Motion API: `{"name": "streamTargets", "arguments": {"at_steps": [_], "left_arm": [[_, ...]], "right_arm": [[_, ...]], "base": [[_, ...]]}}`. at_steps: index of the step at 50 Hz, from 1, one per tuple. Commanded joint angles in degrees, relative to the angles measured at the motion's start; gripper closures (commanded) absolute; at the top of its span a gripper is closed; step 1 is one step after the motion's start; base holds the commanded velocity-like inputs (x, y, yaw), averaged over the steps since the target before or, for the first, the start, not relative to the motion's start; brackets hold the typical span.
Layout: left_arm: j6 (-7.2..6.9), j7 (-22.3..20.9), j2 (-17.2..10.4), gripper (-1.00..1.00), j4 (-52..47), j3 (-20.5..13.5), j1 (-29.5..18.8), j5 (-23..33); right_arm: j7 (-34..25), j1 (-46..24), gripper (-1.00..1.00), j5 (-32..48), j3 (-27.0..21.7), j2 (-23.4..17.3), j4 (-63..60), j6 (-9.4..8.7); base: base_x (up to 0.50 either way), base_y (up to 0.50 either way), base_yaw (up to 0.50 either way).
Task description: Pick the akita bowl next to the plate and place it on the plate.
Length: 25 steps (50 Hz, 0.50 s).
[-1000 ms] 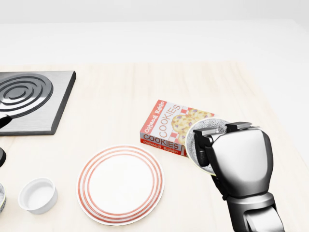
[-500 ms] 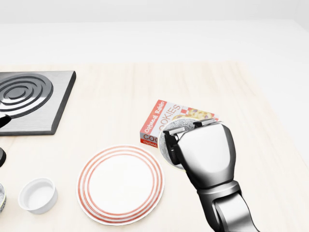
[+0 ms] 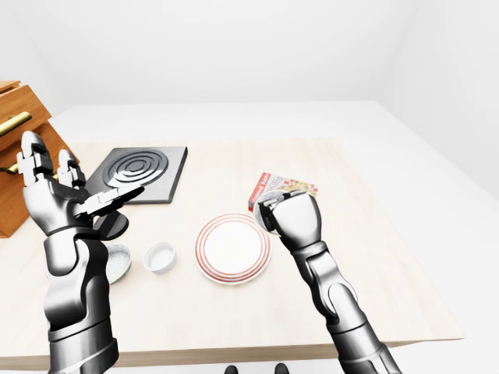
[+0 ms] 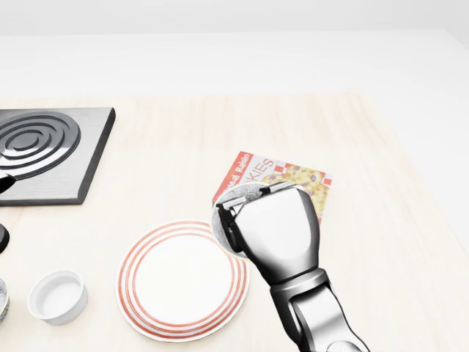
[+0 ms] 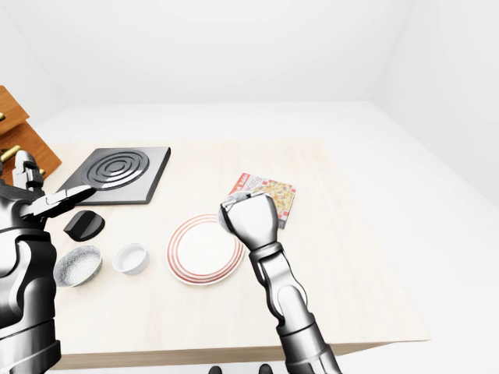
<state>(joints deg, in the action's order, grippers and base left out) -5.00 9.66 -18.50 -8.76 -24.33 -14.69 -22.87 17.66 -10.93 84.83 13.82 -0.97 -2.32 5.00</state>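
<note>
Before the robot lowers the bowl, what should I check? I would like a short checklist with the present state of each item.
1. Grip on the bowl: ok, the right hand closes its fingers round it.
2. Bowl over the middle of the plate: not ok, it hangs at the plate's right rim in the head view.
3. Plate bare: ok, nothing lies on it.
4. Bowl level: cannot tell, the hand hides most of it.
5. Bowl clear of the cookie box: cannot tell, the hand overlaps the box's corner in the head view.
6. Left hand out of the way: ok, open and raised at the far left of the left-eye view.
</note>
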Motion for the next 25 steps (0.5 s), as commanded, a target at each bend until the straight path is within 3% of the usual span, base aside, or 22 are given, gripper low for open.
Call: {"name": "streamTargets", "arguments": {"at_steps": [1, 25], "left_arm": [[0.0, 0.0, -0.15, -1.0, 0.4, -0.02, -0.05, -0.1], [0.0, -0.25, -0.07, -1.0, 1.72, 0.26, -0.19, 0.16]], "right_arm": [[2.17, -1.25, 1.0, 0.78, 2.06, 1.69, 1.93, 0.0], [5.22, -3.17, 1.0, 3.95, 5.21, 4.53, 7.8, 0.0]], "base": [[0.0, 0.0, 0.0], [0.0, 0.0, 0.0]]}}
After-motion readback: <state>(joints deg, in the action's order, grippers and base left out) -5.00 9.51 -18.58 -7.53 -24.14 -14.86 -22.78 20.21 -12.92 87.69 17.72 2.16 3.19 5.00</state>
